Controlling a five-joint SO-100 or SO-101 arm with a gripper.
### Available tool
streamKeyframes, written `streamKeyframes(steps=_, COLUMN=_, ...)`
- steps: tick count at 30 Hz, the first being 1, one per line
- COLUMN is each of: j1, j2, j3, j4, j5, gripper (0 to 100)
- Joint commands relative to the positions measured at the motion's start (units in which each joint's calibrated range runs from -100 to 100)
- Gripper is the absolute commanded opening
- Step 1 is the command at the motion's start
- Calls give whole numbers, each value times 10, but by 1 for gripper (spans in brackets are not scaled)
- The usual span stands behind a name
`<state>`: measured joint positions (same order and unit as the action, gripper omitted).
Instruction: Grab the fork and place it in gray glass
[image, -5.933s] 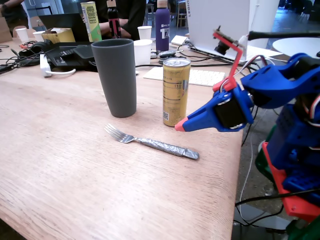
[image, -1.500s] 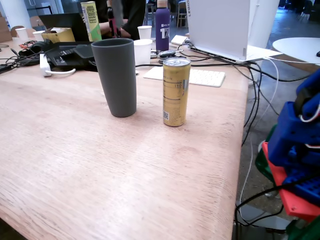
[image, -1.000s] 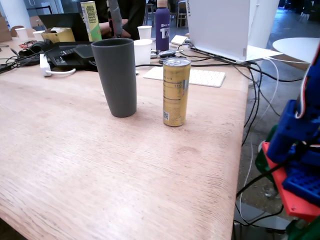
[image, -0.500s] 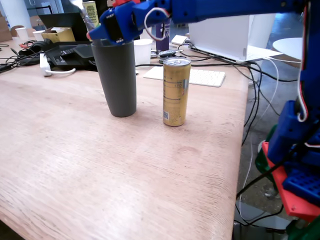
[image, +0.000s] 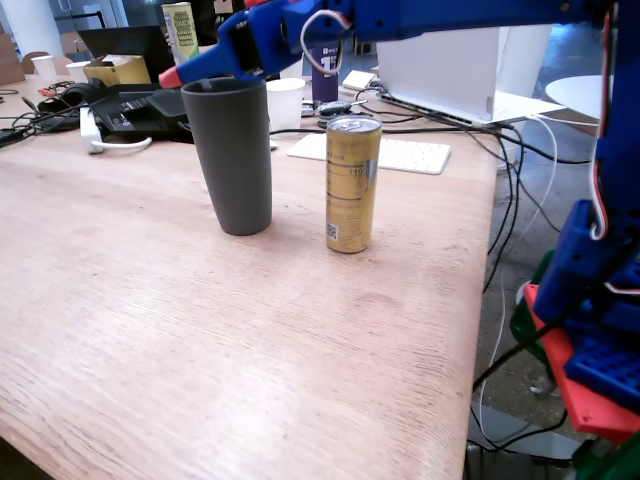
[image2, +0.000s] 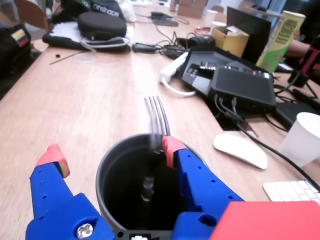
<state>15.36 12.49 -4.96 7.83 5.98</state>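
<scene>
In the wrist view we look forward and down past our claw (image2: 112, 150), whose two blue fingers with red tips stand wide apart on either side of the gray glass (image2: 107, 167), gripping nothing. The fork (image2: 156, 117) stands inside that glass, its taped handle down in the dark interior and its tines rising above the far rim, tilted against the wall next to the right-hand fingertip (image2: 171, 146); we cannot tell whether the tip touches it. Past the glass in this view lie a white mouse (image2: 239, 150), a white paper cup (image2: 301, 138) at the right edge and a black box (image2: 235, 82) with cables on the surface (image2: 75, 105). The fixed view shows none of the fork: the glass (image: 232, 155) stands upright on the surface (image: 200, 350), its inside hidden from that side. Just beside it, to the right in this view and slightly nearer to us, is a yellow can (image: 351, 183), apart from the glass. Our arm (image: 440, 15) reaches in nearly level from the right across the top of the picture, and the claw (image: 185, 72) points left and slightly down, poised just over the glass rim. Farther back sit a white keyboard (image: 385, 152) and a purple bottle (image: 324, 55).
</scene>
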Motion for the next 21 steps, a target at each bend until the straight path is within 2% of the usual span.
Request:
streamKeyframes(steps=1, j1=2, j2=-22, j3=-22, j4=-1, j5=-2, gripper=41)
streamKeyframes(steps=5, j1=-17, j2=-119, j3=14, j4=0, j5=-2, gripper=41)
streamKeyframes(steps=7, j1=-27, j2=-195, j3=88, j4=0, j5=-2, gripper=41)
streamKeyframes(steps=12, j1=-179, j2=-353, j3=332, j4=-1, j5=-2, gripper=41)
streamKeyframes(steps=18, j1=-233, j2=-511, j3=581, j4=-1, j5=-4, gripper=41)
streamKeyframes(steps=21, j1=-233, j2=-572, j3=644, j4=-1, j5=-29, gripper=36)
